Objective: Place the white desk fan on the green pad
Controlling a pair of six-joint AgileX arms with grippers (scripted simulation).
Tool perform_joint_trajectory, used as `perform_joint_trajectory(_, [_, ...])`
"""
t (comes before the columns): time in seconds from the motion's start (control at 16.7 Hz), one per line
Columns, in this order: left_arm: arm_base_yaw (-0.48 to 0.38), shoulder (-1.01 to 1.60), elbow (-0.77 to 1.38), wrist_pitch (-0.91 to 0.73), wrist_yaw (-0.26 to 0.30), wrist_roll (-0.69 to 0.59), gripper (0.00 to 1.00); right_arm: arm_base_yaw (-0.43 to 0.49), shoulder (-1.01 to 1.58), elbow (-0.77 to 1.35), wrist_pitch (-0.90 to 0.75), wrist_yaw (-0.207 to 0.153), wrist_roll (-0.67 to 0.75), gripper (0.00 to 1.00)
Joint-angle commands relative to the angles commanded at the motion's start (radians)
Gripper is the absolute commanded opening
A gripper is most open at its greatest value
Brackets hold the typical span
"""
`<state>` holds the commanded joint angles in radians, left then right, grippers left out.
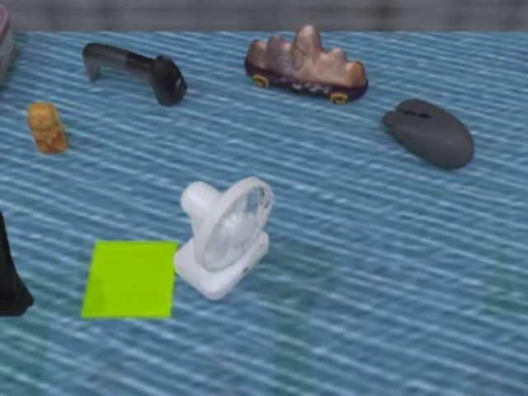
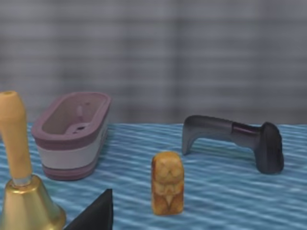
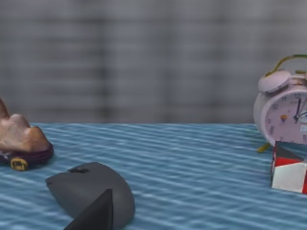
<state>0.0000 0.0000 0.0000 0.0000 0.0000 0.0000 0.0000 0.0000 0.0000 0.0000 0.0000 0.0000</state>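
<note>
The white desk fan (image 1: 223, 238) stands upright on the blue cloth near the table's middle, its round grille ring tilted and its base touching the right edge of the green pad (image 1: 130, 279). The pad lies flat with nothing on it. My left gripper (image 1: 10, 285) is parked at the left edge of the table, left of the pad and well apart from the fan; only a dark part of it (image 2: 96, 215) shows in the left wrist view. My right gripper (image 3: 96, 215) shows only as a dark tip in the right wrist view, and the top view does not show it.
Along the back lie a black barcode scanner (image 1: 136, 70), a brown rock-shaped toy car (image 1: 305, 62) and a grey mouse (image 1: 429, 132). An orange figurine (image 1: 47, 128) stands at the left. A pink tub (image 2: 72, 134), brass bell (image 2: 24, 191), alarm clock (image 3: 285, 115) and red-white cube (image 3: 289, 167) show in the wrist views.
</note>
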Motion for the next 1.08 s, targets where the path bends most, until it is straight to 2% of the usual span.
perform_joint_trajectory(0.24, [-0.014,0.031,0.03,-0.029,0.001,0.003,1.0,0.0,0.0,0.0,0.0,0.0,0.0,1.0])
perform_joint_trajectory(0.48, [-0.084,0.218,0.213,-0.198,0.0,0.014,1.0,0.0,0.0,0.0,0.0,0.0,0.0,1.0])
perform_joint_trajectory(0.72, [-0.19,0.559,0.541,-0.456,-0.002,0.025,1.0,0.0,0.0,0.0,0.0,0.0,0.0,1.0])
perform_joint_trajectory(1.08, [-0.381,1.194,1.16,-0.891,0.0,0.039,1.0,0.0,0.0,0.0,0.0,0.0,0.0,1.0])
